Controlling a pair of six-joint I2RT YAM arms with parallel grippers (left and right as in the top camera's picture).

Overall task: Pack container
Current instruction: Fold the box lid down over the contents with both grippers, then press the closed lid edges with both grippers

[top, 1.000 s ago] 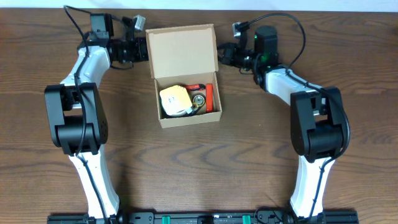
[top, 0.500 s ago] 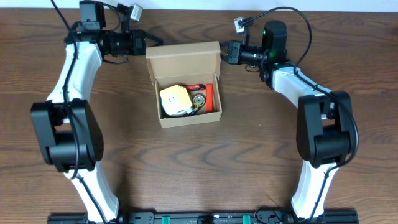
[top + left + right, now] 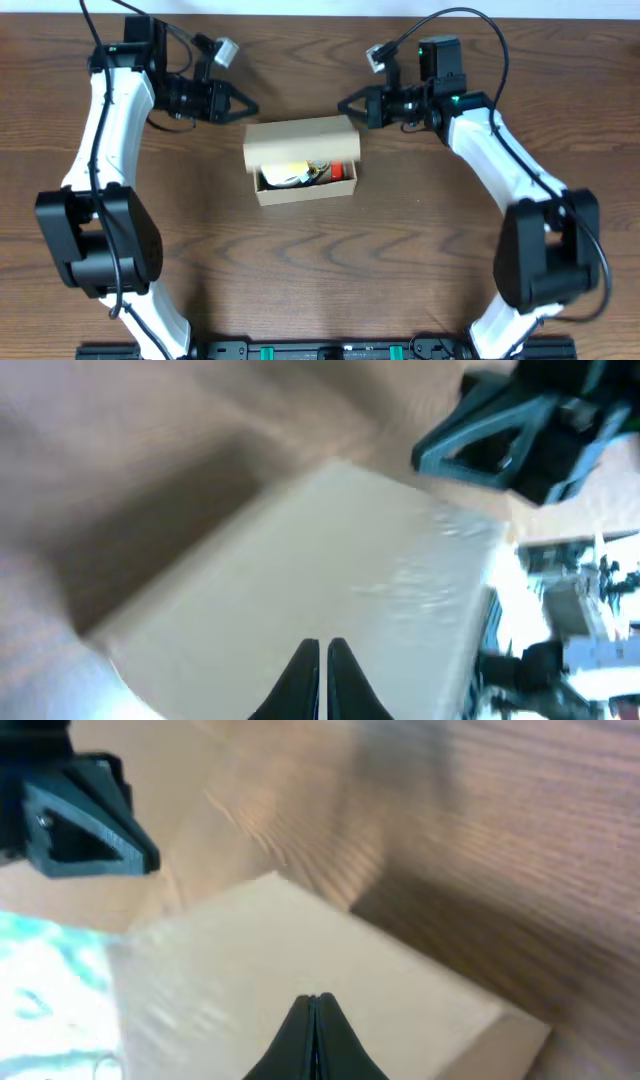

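Left pincer (image 3: 243,107) and right pincer (image 3: 347,103), clenched empty, are flanking the container (image 3: 305,190); I'm expecting light, crushable cardboard, so press the lid (image 3: 300,142) corners.

**3 VIEWS, 1 SHARED BOX LID**

Overhead: fixed high, looks straight down on the dark brown wooden table (image 3: 320,260). Wide view; both white-and-black arms (image 3: 105,120) in frame, bases at the bottom edge.

Left wrist: very close and blurred. Looks along the black fingers of the left gripper (image 3: 322,652), across the pale lid of the small tan-brown cardboard box (image 3: 330,570), toward the right gripper (image 3: 440,450) at top right.

Right wrist: equally close, mirrored. Left gripper sits at top left.

All 3 views share the lid. The 2 wrist views face each other.
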